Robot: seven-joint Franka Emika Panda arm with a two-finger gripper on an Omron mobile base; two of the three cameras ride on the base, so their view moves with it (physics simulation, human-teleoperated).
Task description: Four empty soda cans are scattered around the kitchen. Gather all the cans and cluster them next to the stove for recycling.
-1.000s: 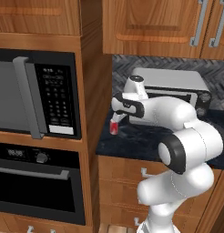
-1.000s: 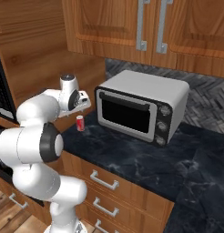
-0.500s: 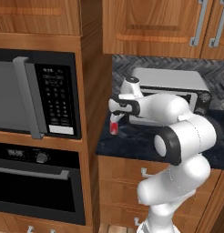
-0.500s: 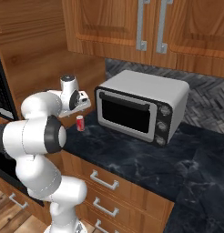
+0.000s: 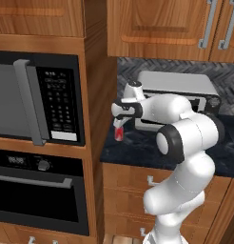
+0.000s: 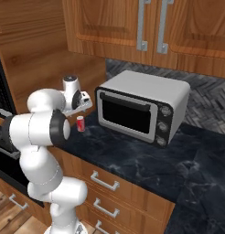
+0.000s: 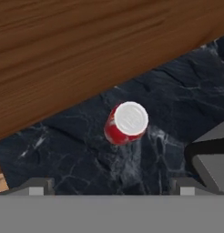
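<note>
Red soda can [image 7: 126,123] upright on black marbled counter [image 6: 146,160], close to the wood cabinet side panel [image 5: 99,95] at the counter's left end, left of the silver toaster oven [image 6: 141,106] and apart from it. Silvery top visible from above in hand view, can roughly centred between the two finger tips, no contact. Gripper [image 5: 120,120] hovering directly over the can in left base view, pointing down, jaws spread wide, nothing held. In right base view gripper [image 6: 82,106] just above and slightly left of the can [image 6: 80,123]. Arm reaching left across the counter front, elbow bent. Black microwave [image 5: 38,102] built into the tall cabinet left of the counter, black wall oven [image 5: 40,193] below it. Upper wood cabinets with metal handles over the counter, grey herringbone backsplash [image 6: 210,98] behind the toaster oven.
</note>
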